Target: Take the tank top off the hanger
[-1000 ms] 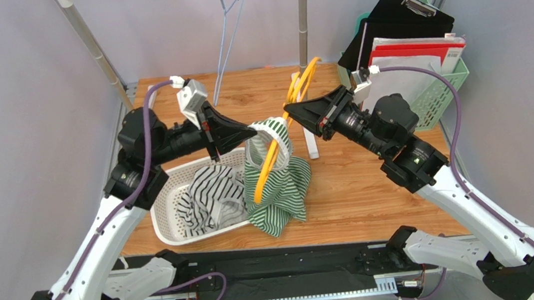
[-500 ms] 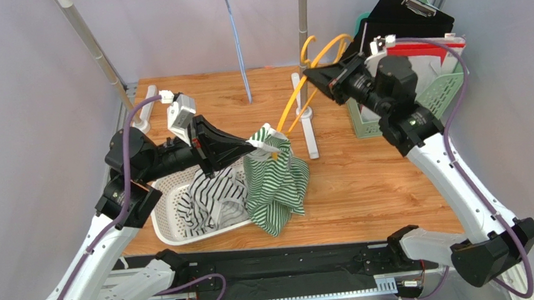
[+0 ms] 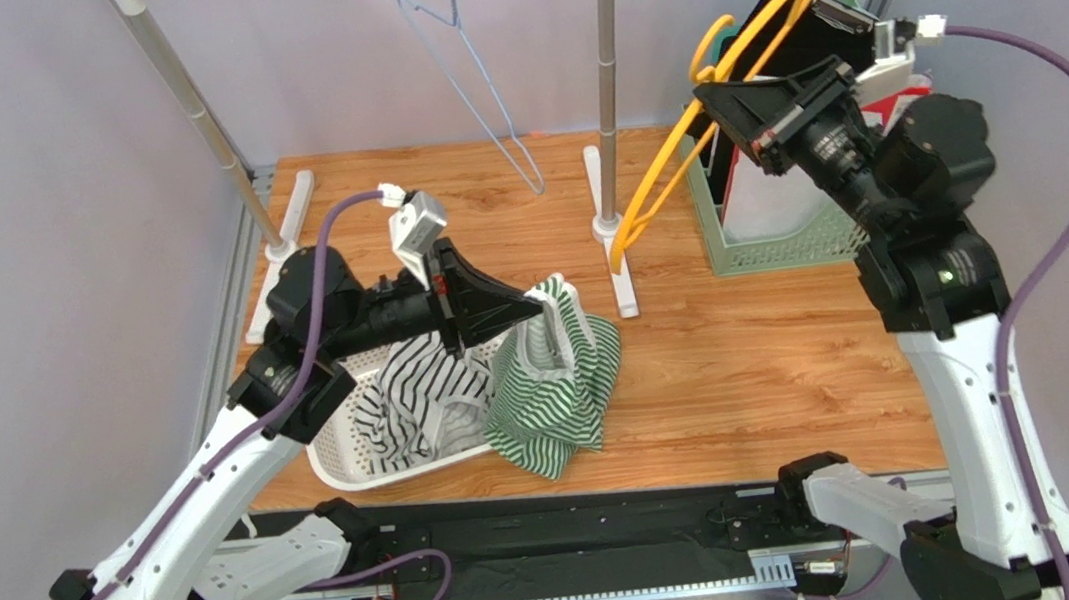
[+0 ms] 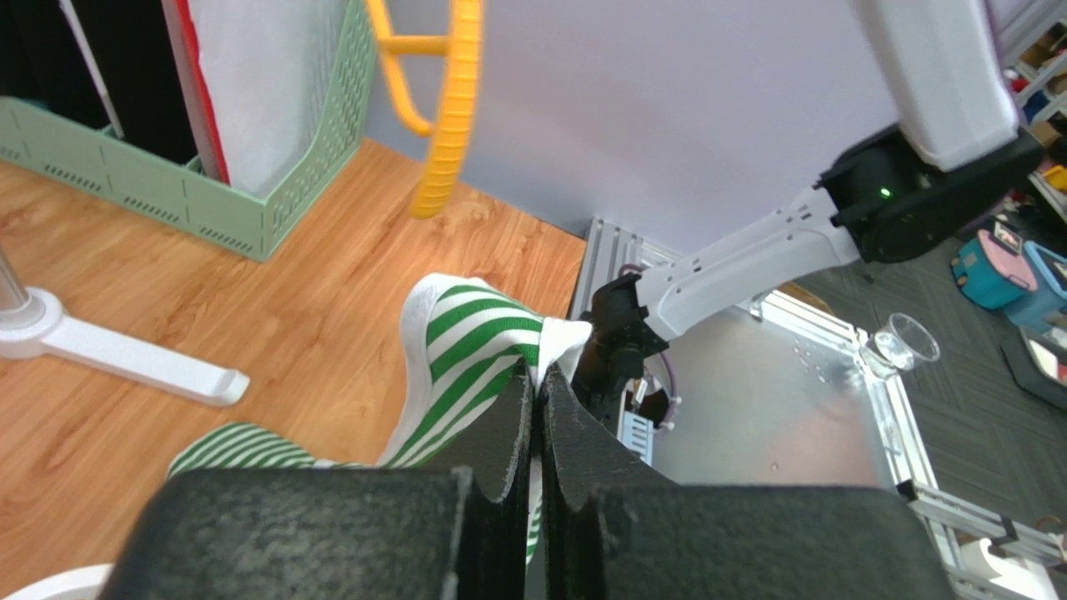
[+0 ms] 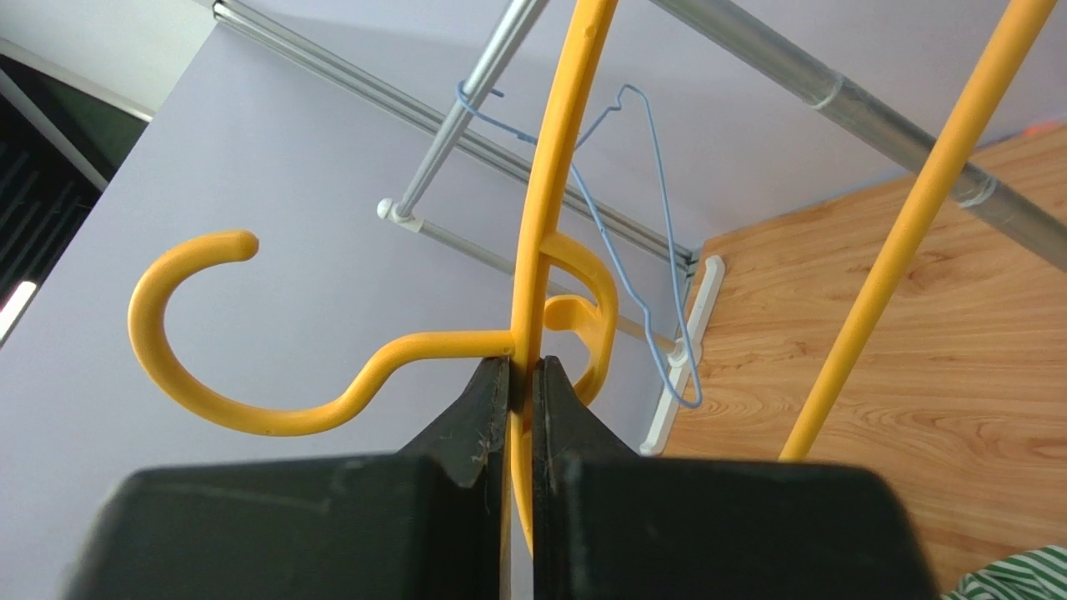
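One white basket (image 3: 331, 471) holds striped clothing (image 3: 417, 404); left claw (image 3: 542, 313) grips tank top (image 3: 559, 396), right claw (image 3: 706, 93) grips hanger (image 3: 656, 181).

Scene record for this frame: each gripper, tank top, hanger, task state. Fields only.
left gripper: shut on tank top strap
right gripper: shut on yellow hanger, held high
tank top: hangs from left gripper, lower part bunched on table beside white basket
yellow hanger: clear of the garment
task state: tank top off hanger
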You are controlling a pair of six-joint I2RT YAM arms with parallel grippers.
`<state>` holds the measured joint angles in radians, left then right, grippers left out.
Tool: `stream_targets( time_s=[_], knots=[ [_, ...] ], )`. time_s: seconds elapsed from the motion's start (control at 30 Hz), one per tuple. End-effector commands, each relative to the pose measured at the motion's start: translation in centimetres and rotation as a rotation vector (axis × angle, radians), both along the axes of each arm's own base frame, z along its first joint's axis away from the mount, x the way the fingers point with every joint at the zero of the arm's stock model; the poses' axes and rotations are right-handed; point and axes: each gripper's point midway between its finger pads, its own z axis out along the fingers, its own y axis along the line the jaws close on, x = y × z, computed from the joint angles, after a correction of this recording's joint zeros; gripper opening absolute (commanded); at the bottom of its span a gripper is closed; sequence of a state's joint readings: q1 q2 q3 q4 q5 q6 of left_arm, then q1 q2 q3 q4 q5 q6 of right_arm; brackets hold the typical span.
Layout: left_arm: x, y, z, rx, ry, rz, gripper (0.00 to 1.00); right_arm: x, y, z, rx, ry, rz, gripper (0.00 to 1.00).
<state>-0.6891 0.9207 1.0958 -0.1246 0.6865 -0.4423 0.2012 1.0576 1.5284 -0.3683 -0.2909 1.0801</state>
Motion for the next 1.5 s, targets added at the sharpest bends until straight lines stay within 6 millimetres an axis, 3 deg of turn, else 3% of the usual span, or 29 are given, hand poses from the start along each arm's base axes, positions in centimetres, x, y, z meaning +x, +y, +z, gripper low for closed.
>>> stream_targets(
  time_s=[0.0, 0.03, 0.07, 0.1, 0.17, 0.2, 0.33, 0.37, 0.43, 0.47, 0.53, 0.57, 0.63, 0.67, 0.73, 0.77, 1.07, 1.17, 1.3, 1.47],
  knots=[
    [0.9, -1.7, 4.2, -0.030, -0.066, 0.021, 0.00, -4.8, -2.9, 3.1, -0.121, -0.124, -0.117, 0.00],
    [1.7, -2.6, 4.0, -0.007, -0.056, 0.025, 0.00, -5.0, -3.8, 2.5, -0.164, -0.108, -0.163, 0.00],
    [1.8, -3.2, 4.2, 0.010, -0.050, 0.032, 0.00, -6.2, -4.4, 3.2, -0.177, -0.134, -0.189, 0.00],
    [1.7, -3.4, 6.6, -0.018, -0.088, 0.040, 0.00, -6.9, -4.9, 3.4, -0.191, -0.140, -0.212, 0.00],
    [2.7, -4.8, 6.5, 0.017, -0.085, 0.063, 0.00, -8.4, -6.2, 3.7, -0.231, -0.161, -0.266, 0.00],
    [2.8, -4.9, 8.0, 0.000, -0.111, 0.077, 0.00, -8.9, -6.6, 3.7, -0.243, -0.164, -0.283, 0.00],
    [4.9, -6.8, 7.7, 0.025, -0.093, 0.131, 0.00, -10.8, -9.2, 3.8, -0.306, -0.165, -0.402, 0.00],
    [4.9, -7.1, 8.5, 0.013, -0.092, 0.131, 0.00, -11.1, -9.6, 3.8, -0.323, -0.169, -0.422, 0.00],
    [5.5, -8.5, 7.7, 0.039, -0.070, 0.117, 0.00, -11.9, -10.5, 3.9, -0.330, -0.174, -0.464, 0.00],
    [4.8, -9.0, 9.1, 0.019, -0.092, 0.099, 0.00, -12.2, -10.7, 3.8, -0.339, -0.178, -0.475, 0.00],
    [5.0, -10.6, 8.5, 0.054, -0.091, 0.084, 0.00, -12.5, -11.1, 3.8, -0.343, -0.177, -0.492, 0.00],
    [4.4, -10.9, 9.9, 0.040, -0.123, 0.083, 0.00, -12.5, -11.1, 3.8, -0.349, -0.178, -0.494, 0.00],
    [4.3, -12.3, 9.4, 0.068, -0.115, 0.072, 0.00, -12.6, -11.2, 3.8, -0.352, -0.181, -0.495, 0.00],
    [4.1, -12.4, 10.7, 0.046, -0.130, 0.066, 0.00, -12.8, -11.3, 3.8, -0.355, -0.183, -0.497, 0.00],
    [3.7, -13.4, 10.7, 0.050, -0.129, 0.046, 0.00, -13.0, -11.4, 3.8, -0.358, -0.187, -0.505, 0.00],
    [3.3, -13.4, 11.9, 0.028, -0.145, 0.041, 0.00, -13.2, -11.6, 3.9, -0.358, -0.190, -0.512, 0.00],
    [1.8, -14.4, 14.4, -0.007, -0.192, 0.020, 0.00, -13.9, -11.9, 4.3, -0.366, -0.206, -0.525, 0.00],
    [3.0, -14.5, 13.8, 0.021, -0.215, 0.075, 0.00, -14.0, -11.9, 4.2, -0.367, -0.205, -0.525, 0.00],
    [6.4, -14.1, 10.9, 0.152, -0.241, 0.223, 0.00, -13.8, -11.8, 3.9, -0.375, -0.201, -0.517, 0.00],
    [9.1, -14.1, 9.9, 0.218, -0.280, 0.311, 0.00, -13.5, -11.5, 3.6, -0.379, -0.195, -0.501, 0.00]
  ],
)
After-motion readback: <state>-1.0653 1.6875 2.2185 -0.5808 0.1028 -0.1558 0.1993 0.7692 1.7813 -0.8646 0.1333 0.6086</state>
